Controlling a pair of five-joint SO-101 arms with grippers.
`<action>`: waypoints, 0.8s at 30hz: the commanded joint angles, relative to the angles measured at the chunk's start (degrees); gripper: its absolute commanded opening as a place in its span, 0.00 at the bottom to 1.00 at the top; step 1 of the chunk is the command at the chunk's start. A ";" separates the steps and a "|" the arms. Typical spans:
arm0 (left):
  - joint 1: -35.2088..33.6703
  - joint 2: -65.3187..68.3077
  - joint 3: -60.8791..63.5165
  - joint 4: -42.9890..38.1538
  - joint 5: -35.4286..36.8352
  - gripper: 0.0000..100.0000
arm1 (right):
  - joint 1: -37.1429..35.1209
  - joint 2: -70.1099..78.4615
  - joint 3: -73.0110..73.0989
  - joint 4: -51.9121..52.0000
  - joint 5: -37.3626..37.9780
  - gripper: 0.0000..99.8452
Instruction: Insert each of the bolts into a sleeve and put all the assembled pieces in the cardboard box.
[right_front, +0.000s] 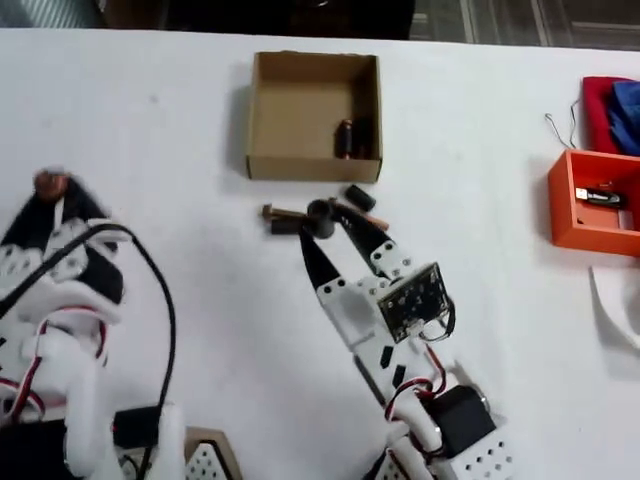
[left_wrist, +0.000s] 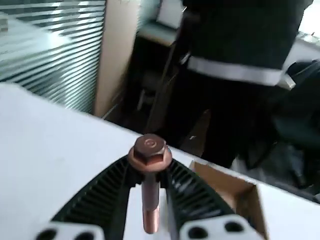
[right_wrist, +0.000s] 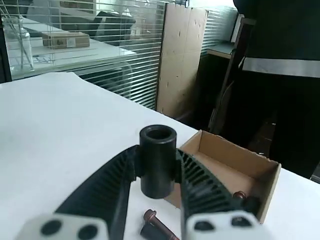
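My left gripper (left_wrist: 150, 172) is shut on a copper bolt (left_wrist: 149, 170), hex head up, shank hanging between the fingers; in the high view that bolt (right_front: 48, 182) is at the far left. My right gripper (right_wrist: 157, 167) is shut on a black sleeve (right_wrist: 157, 160), held upright with its bore facing up; from above the sleeve (right_front: 321, 212) hangs just in front of the cardboard box (right_front: 265, 110). One assembled piece (right_front: 344, 138) lies inside the box. Two loose bolts and two loose black sleeves (right_front: 360, 197) lie on the table by the right gripper.
An orange tray (right_front: 570, 205) holding a small black item stands at the right edge, with a red and blue object (right_front: 610, 110) behind it. A black cable (right_front: 160, 300) loops over the left arm. White table surface lies open between the arms.
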 joint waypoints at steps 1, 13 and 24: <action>11.87 0.97 -0.31 -13.54 0.26 0.03 | -0.22 0.40 0.62 -2.59 -0.53 0.02; 33.85 11.43 -0.92 -27.69 -1.76 0.03 | -0.22 15.78 -3.43 -15.16 -0.53 0.02; 37.80 11.60 -0.31 -21.36 -1.67 0.03 | 3.56 27.03 -9.67 -15.16 -0.53 0.02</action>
